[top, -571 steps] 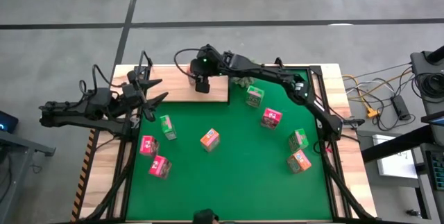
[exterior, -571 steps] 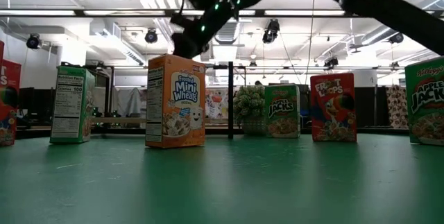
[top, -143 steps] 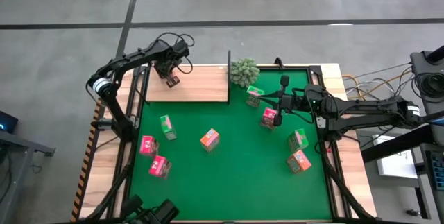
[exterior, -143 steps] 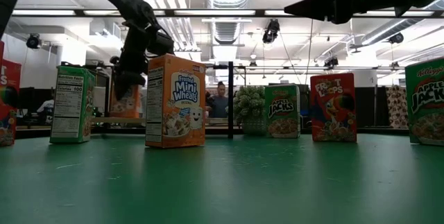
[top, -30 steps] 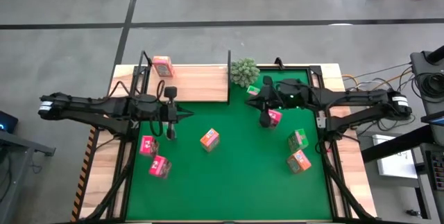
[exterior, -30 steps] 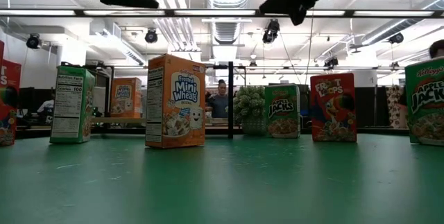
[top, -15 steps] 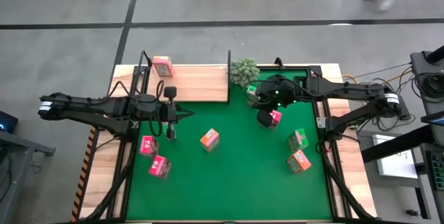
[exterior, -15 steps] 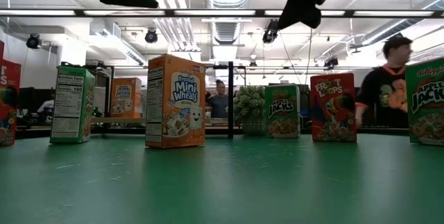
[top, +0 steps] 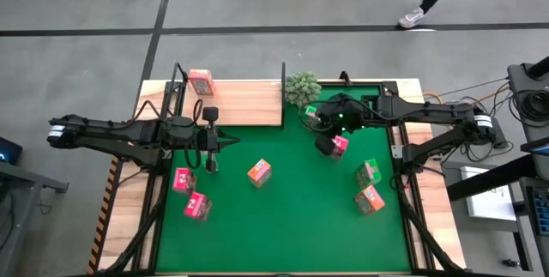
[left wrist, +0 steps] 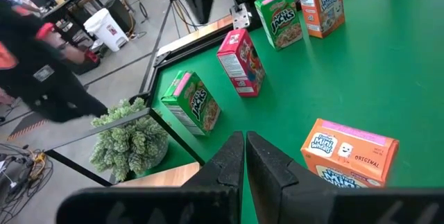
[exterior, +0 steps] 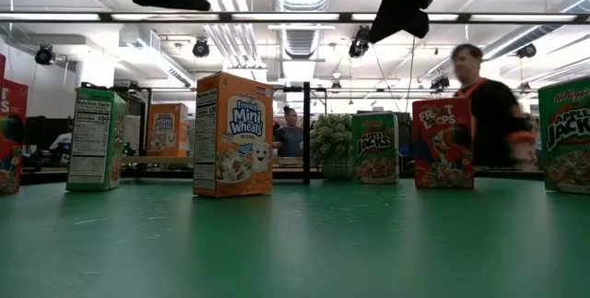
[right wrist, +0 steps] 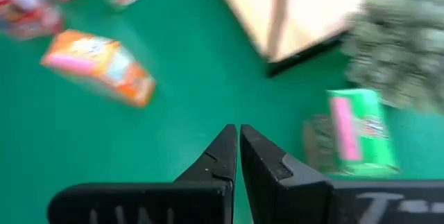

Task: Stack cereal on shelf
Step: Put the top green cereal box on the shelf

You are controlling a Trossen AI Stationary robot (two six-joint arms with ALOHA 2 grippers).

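Looking straight down, the high view shows the shelf [top: 232, 104] at the far edge of the green mat [top: 283, 217], with one orange cereal box [top: 201, 81] standing on its left end and a bushy plant [top: 302, 87] just beside its right end; the left gripper [top: 212, 144] hangs over the mat's left side with fingers closed and empty, near a green box [top: 207, 159] and two pink-red boxes [top: 182, 179] [top: 197, 206], while the right gripper [top: 324, 145] sits just beside another pink-red box [top: 338, 145], fingers also closed on nothing; an orange box [top: 259, 172] stands mid-mat, and a green box [top: 369, 172] and an orange box [top: 371, 199] stand at the right. The low view sets the orange box [exterior: 233, 135] in front, the shelf box [exterior: 166, 130] behind it, and a blurred person [exterior: 489, 113] passing in the room beyond. The left wrist view looks past closed fingers [left wrist: 223, 160] at the plant [left wrist: 130, 141] and the boxes on the mat. The right wrist view shows closed fingers [right wrist: 263, 156] above the mat, a green box [right wrist: 361, 131] beside the plant [right wrist: 402, 50].
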